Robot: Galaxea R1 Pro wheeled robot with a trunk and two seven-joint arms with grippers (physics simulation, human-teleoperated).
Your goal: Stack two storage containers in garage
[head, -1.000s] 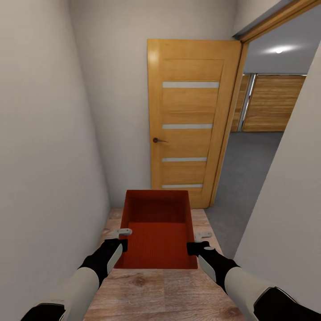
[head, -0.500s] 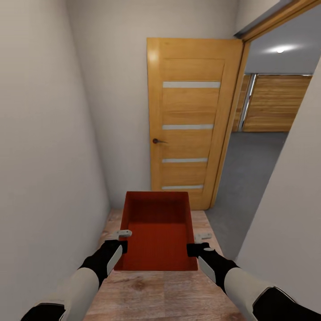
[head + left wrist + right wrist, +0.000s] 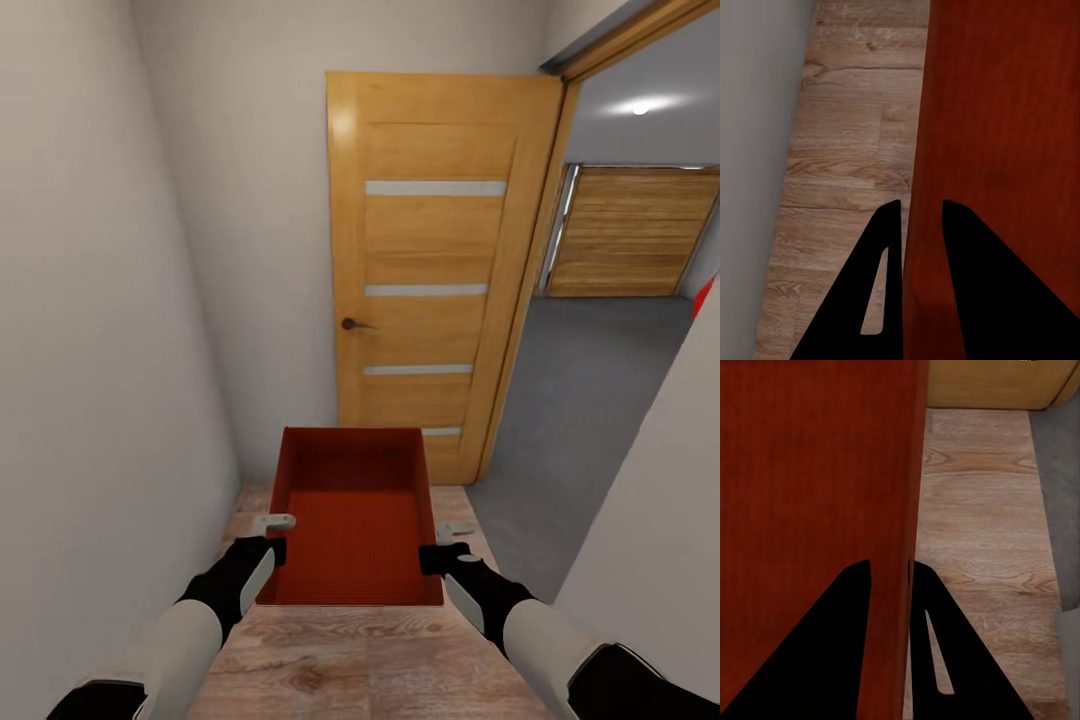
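One orange-red storage container (image 3: pixel 352 520) hangs level in front of me over the light wood-plank floor, held by its two long side walls. My left gripper (image 3: pixel 272 535) is shut on the left wall, and my right gripper (image 3: pixel 440 542) is shut on the right wall. In the left wrist view the left gripper (image 3: pixel 921 204) has one dark finger on each side of the thin wall of the container (image 3: pixel 997 150). The right gripper (image 3: pixel 889 564) clamps the container (image 3: pixel 810 472) the same way. Past the doorway lies the garage with its dark grey floor (image 3: pixel 590 380).
I am in a narrow corridor between a pale wall (image 3: pixel 90 350) on the left and a wall corner (image 3: pixel 660 520) on the right. An open wooden door (image 3: pixel 430 270) stands ahead. Wood-plank garage doors (image 3: pixel 625 232) show beyond. A small red patch (image 3: pixel 707 297) peeks past the right wall.
The view has moved forward and turned a little, so the door looks larger and more of the garage shows. A red patch has appeared at the right edge. Both grippers still hold the container.
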